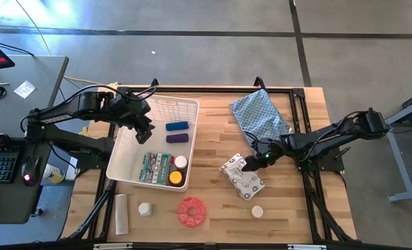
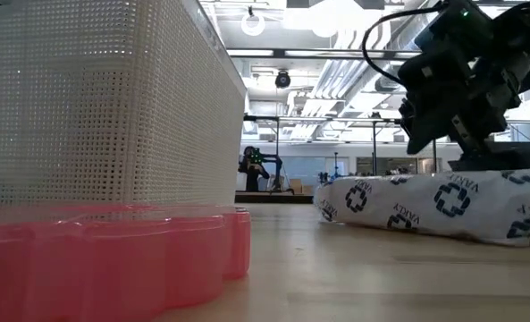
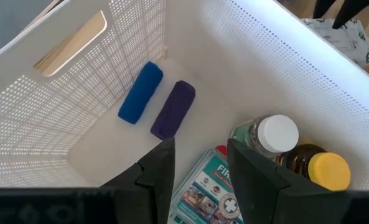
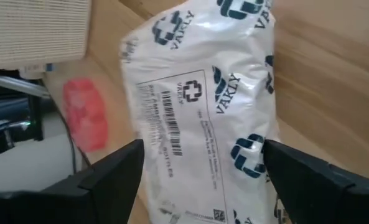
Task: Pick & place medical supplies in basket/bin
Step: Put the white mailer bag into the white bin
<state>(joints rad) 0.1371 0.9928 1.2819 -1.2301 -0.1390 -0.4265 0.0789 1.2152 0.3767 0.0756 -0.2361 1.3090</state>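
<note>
So you're mid-pick on the white crinkly plastic packet with dark blue printed logos (image 1: 242, 176), which lies flat on the wood table off the open side of the big white lattice-walled plastic bin (image 1: 122, 158), well apart from it. Your right gripper (image 1: 251, 163) is right above the packet's bin-facing end, fingers spread wide with nothing between them; the right wrist view shows the packet filling the gap between the two dark fingers (image 4: 103, 177).

Your left gripper (image 1: 144, 130) hangs over the bin, fingers partly apart and empty. Inside the bin there's already a blue cylinder (image 3: 140, 92), a purple cylinder (image 3: 173, 109), a green-white printed packet (image 3: 207, 190), a white-capped jar (image 3: 277, 134) and an amber yellow-capped bottle (image 3: 324, 171).

Next move, I'd say: drop the right gripper straight down so the fingers straddle the packet across its narrow width, then close. It's soft and slippery-looking, so grab near the middle or it could sag and slide out on the carry over to the bin.
</note>
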